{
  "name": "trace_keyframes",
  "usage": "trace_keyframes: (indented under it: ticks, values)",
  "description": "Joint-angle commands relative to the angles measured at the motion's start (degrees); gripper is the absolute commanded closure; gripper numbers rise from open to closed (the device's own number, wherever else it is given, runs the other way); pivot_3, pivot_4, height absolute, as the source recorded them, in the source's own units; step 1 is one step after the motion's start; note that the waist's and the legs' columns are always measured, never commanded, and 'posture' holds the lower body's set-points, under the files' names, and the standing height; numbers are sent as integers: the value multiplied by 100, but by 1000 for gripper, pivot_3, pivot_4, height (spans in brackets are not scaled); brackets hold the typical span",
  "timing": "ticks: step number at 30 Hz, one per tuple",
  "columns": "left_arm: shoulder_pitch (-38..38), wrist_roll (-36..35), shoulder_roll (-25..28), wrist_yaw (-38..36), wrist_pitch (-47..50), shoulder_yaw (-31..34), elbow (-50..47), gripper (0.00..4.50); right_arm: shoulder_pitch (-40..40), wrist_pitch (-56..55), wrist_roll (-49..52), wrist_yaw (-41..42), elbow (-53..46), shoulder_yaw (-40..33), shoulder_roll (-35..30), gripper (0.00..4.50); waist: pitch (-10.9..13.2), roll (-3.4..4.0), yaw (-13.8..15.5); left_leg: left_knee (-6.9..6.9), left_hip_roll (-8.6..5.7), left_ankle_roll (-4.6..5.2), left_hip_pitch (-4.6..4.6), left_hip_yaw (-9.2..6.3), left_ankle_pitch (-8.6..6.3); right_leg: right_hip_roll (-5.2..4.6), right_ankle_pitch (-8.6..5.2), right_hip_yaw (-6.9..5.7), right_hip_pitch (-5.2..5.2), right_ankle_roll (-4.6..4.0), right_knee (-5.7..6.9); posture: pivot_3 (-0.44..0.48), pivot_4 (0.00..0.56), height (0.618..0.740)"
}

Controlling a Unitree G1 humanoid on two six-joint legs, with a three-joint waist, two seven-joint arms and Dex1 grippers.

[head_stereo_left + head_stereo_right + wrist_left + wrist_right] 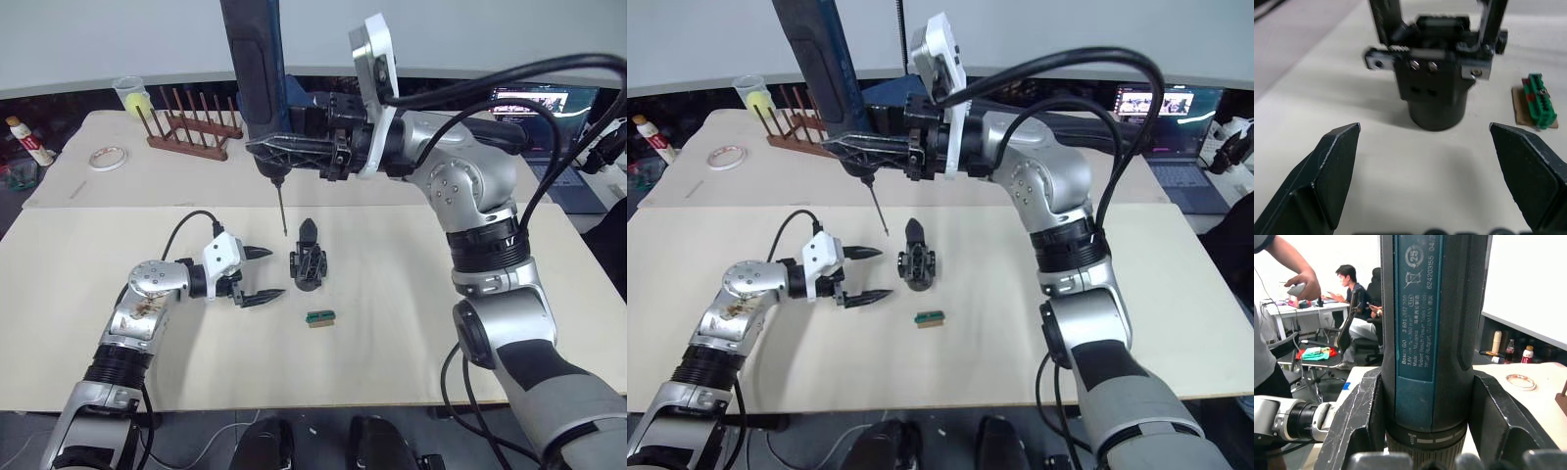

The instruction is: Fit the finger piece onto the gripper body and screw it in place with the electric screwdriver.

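The gripper body point(311, 264) stands upright on the cream table point(411, 333), mid-table. Two black uprights point(1385, 22) rise from its top to a point point(308, 232); I cannot tell which of them is the finger piece. My right gripper point(266, 147) is shut on the electric screwdriver point(255, 69), held upright above the table. Its silver bit point(282, 211) hangs just left of the body's tip, apart from it. My left gripper point(272, 271) is moving, open, low over the table just left of the body, fingers point(1334, 161) pointing at it with nothing between them.
A small green-and-brown block point(320, 317) lies just in front of the body. At the back left are a wooden rack point(191, 125), a tape roll point(108, 157), a cup point(130, 94) and a bottle point(29, 142). A laptop point(544, 108) stands at the back right.
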Motion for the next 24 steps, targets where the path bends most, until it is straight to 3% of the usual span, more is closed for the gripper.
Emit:
trace_keyframes:
  ticks: [1, 24]
  values:
    - [-193, 63, -69, -64, -231, -26, 132, 0, -4, -323, -64, 68, -285, -118, 52, 2571, 0, 0, 2, 0, 0, 0, 0, 1, 0, 0, 0, -1, 0, 0, 0, 0, 150, 740]
    - [-785, 328, -493, -325, -440, -248, 848, 0, 953, -590, -532, 67, -987, -39, -12, 2571, 0, 0, -6, 10, 0, -3, 0, -8, 3, 0, 0, -4, 0, -1, 2, 0, 150, 740]
